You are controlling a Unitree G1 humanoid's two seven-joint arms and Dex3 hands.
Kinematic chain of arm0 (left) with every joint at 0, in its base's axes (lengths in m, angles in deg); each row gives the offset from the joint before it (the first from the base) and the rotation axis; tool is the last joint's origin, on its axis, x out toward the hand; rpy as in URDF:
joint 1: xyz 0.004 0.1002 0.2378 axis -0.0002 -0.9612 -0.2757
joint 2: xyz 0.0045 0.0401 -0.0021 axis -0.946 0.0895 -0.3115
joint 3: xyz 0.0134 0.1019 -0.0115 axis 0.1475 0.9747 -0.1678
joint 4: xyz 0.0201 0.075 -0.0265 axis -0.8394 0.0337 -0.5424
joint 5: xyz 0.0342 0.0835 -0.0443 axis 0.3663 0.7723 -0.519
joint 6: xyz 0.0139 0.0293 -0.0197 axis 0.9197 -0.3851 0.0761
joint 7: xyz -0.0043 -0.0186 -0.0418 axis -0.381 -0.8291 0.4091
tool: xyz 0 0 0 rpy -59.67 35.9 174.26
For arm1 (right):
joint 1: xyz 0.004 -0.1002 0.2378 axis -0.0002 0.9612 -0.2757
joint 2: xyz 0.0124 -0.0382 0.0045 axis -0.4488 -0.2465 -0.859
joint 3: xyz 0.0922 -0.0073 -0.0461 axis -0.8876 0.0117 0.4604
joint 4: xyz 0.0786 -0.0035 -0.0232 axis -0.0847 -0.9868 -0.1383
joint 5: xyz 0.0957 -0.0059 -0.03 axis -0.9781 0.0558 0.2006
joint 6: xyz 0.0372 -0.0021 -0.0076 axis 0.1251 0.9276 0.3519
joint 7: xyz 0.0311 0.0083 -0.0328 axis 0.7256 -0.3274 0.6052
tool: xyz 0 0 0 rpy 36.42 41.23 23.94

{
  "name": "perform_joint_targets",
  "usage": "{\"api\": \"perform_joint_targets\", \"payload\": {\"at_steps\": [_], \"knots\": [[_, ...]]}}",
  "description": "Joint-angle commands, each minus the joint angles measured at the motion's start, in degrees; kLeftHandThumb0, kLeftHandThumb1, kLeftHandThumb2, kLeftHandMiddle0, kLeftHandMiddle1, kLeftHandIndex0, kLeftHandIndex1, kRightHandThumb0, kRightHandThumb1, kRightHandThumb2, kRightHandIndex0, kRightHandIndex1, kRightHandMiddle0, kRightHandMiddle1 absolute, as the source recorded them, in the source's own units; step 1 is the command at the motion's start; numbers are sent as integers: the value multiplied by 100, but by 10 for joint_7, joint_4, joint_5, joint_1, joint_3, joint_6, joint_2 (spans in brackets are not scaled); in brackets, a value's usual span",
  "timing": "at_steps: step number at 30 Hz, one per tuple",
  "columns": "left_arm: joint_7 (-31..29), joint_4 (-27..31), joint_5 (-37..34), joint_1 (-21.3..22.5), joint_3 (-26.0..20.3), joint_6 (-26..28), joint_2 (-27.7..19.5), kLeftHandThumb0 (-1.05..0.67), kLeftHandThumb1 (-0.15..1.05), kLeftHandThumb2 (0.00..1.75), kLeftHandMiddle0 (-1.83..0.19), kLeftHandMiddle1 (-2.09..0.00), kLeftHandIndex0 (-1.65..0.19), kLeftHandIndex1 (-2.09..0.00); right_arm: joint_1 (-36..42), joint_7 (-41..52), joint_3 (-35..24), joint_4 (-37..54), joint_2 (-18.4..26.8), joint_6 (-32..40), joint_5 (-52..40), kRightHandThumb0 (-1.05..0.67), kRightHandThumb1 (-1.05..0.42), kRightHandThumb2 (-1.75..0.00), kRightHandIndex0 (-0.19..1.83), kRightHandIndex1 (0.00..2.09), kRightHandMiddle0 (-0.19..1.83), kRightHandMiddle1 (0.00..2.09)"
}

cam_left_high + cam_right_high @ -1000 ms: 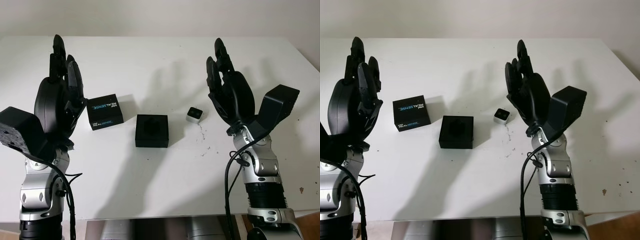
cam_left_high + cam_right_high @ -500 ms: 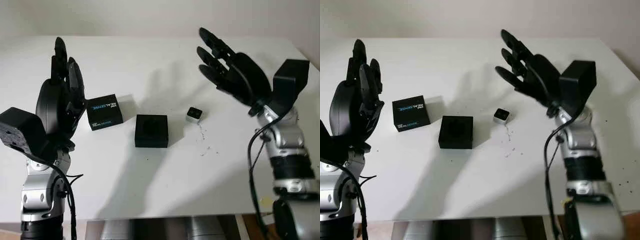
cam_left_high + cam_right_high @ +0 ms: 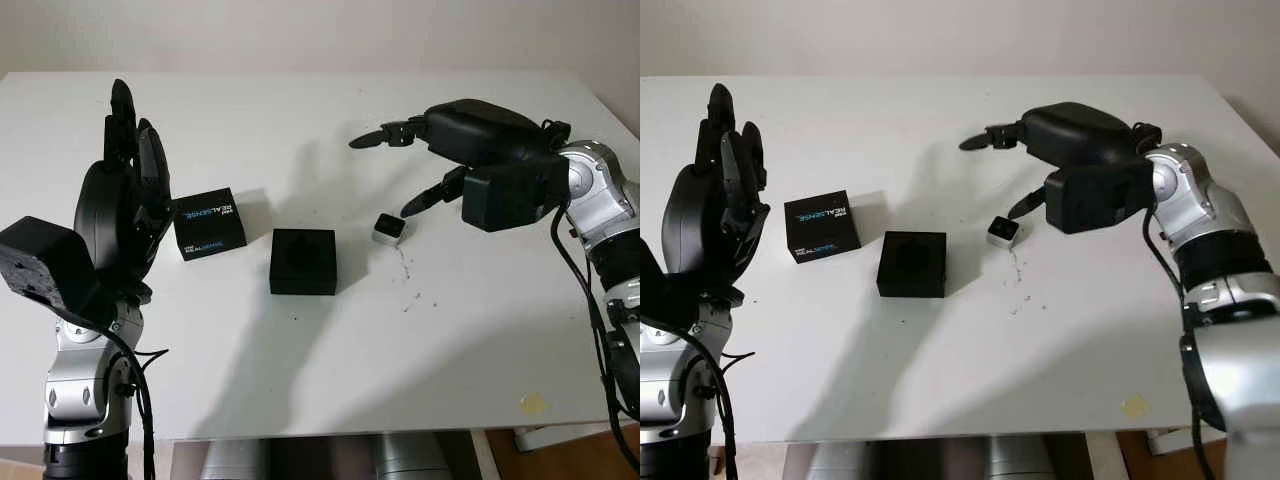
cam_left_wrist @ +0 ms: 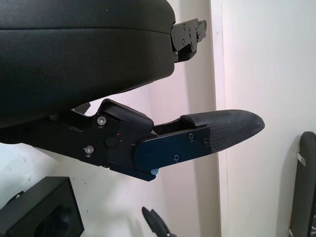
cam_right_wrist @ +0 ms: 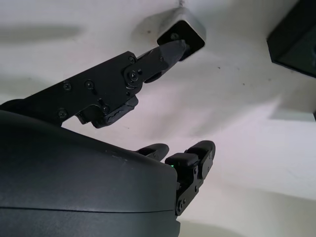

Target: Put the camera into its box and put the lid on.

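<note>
White matte table (image 3: 300,360) against a pale wall. Black three-finger right hand (image 3: 440,150), open, has swung down over the small silver-cased camera (image 3: 388,229), right of the open black box (image 3: 304,261); left hand (image 3: 125,205) open, unchanged.

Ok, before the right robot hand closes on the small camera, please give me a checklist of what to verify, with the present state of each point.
1. Right robot hand holds nothing: ok, it is open, above the camera.
2. Fingers around the camera: not ok; in the right wrist view one fingertip is at the camera, the others are away from it.
3. Camera free on the table, apart from the box: ok.
4. Box open, its cavity facing up: ok.
5. Lid off, lying beside the box: ok.
6. Left robot hand out of the way: ok, raised at the left, open.
</note>
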Motion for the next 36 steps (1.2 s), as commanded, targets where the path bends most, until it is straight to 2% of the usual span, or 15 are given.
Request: {"api": "perform_joint_targets", "payload": {"at_steps": [1, 10, 36], "knots": [[-3, -1, 3, 2, 2, 4, -5, -81, 105, 65, 19, 0, 19, 0, -25, -21, 11, -15, 15, -12, 16, -24, -80, -6, 36, 11, 42, 15], [1, -3, 7, 6, 2, 7, -4, -80, 105, 64, 19, 0, 19, 0, -61, -65, 57, -68, 27, -46, 65, -23, -84, -6, 39, 9, 45, 12], [0, -11, 6, 15, -1, -2, -5, -79, 105, 60, 19, 0, 19, 0, -34, -113, 104, -79, 15, -43, 88, -26, -86, -5, 43, 7, 50, 8]]}}
